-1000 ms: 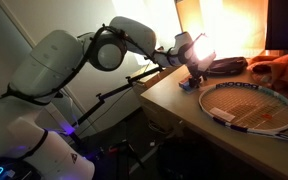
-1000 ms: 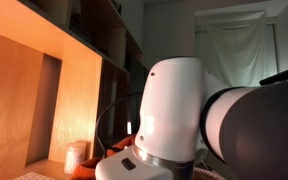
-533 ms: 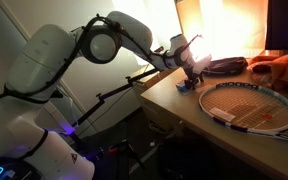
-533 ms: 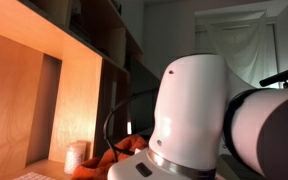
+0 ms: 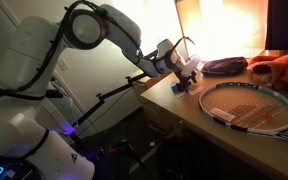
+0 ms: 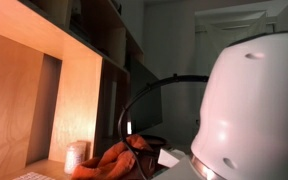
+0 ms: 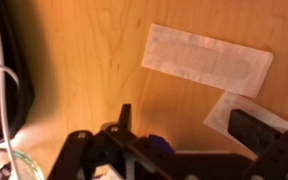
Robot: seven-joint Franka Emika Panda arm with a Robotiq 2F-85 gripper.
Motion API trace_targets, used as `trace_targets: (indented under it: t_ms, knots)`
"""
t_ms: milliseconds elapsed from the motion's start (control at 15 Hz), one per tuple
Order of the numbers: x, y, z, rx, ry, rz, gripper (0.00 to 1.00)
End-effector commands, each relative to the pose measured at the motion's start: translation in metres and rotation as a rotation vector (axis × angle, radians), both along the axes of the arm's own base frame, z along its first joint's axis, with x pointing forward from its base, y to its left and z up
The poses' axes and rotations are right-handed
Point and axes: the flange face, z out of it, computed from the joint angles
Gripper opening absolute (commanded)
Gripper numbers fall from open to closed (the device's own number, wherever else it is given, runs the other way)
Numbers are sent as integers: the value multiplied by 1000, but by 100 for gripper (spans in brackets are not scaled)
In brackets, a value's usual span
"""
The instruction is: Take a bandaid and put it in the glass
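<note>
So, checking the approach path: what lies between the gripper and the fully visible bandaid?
Bare wooden tabletop and part of a second bandaid, seen in the wrist view, between the open gripper and that bandaid.

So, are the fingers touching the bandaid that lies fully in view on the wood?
Apart. The wrist view shows a strip of bare desk between the open fingers and that bandaid, which lies flat.

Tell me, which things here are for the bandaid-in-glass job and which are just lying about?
For the job: bandaid; second bandaid, partly in view; what seems to be the rim of the glass; open gripper.

Lying about: tennis racket; orange cloth.
</note>
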Motion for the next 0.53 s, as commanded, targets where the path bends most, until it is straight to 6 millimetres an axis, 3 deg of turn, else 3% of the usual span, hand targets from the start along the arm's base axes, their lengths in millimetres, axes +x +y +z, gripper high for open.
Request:
trace_targets:
  t_ms: [0, 467]
  knots:
    - [-35, -7, 17, -27, -37, -26, 100]
    - [-81, -10, 34, -74, -81, -64, 100]
